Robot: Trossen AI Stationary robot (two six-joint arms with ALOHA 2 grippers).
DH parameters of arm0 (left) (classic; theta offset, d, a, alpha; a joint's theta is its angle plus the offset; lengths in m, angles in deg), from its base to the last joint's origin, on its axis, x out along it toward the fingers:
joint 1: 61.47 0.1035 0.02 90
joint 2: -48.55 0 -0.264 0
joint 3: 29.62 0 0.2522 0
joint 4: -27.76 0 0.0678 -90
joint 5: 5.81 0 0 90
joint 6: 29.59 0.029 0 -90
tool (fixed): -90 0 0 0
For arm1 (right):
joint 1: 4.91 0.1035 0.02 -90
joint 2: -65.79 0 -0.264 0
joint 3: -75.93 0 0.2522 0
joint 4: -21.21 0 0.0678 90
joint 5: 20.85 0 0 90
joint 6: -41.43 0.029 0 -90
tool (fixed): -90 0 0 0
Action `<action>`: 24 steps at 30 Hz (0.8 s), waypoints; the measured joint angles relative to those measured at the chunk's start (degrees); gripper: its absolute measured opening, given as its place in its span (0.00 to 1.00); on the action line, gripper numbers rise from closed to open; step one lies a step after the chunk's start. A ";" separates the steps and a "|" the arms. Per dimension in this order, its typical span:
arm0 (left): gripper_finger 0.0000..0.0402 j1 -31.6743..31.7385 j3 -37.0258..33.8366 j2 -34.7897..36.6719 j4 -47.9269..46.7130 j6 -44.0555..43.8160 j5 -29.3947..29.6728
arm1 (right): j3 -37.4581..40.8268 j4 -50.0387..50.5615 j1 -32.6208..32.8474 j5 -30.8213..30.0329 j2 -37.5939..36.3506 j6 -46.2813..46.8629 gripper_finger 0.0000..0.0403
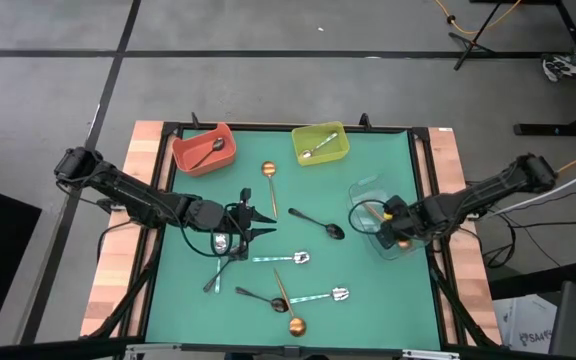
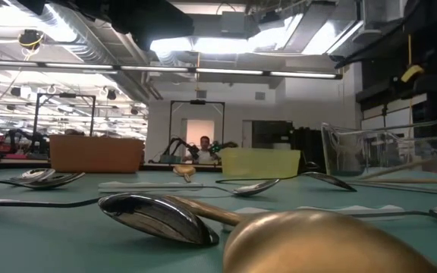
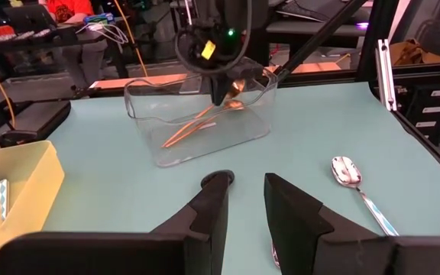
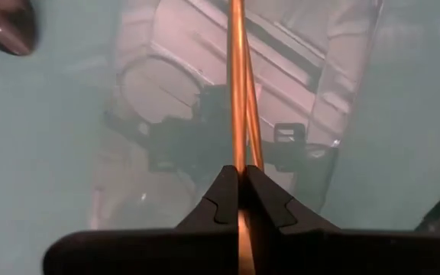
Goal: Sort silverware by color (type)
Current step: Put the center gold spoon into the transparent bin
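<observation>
High view shows the right hand (image 1: 396, 232) closed on a copper spoon (image 4: 237, 92) over the clear bin (image 1: 368, 192), left hand (image 1: 264, 222) narrowly parted beside it, several spoons (image 1: 316, 222) unsorted between them.

You won't find any readable text here: no labels, brands, nos. or signs on the bins, spoons, tabletop or arms. Background room shows nothing legible either; whatever markings exist there are too small or blurred to make out.
</observation>
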 joint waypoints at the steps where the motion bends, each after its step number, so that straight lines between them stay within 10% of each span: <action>1: 0.20 0.00 0.00 0.00 0.00 0.01 0.01 | 0.60 -0.47 -0.41 0.29 0.00 -0.43 0.00; 24: 0.20 0.02 0.00 0.00 0.00 0.02 0.01 | 6.66 -7.93 -4.94 10.70 -0.02 -3.40 0.00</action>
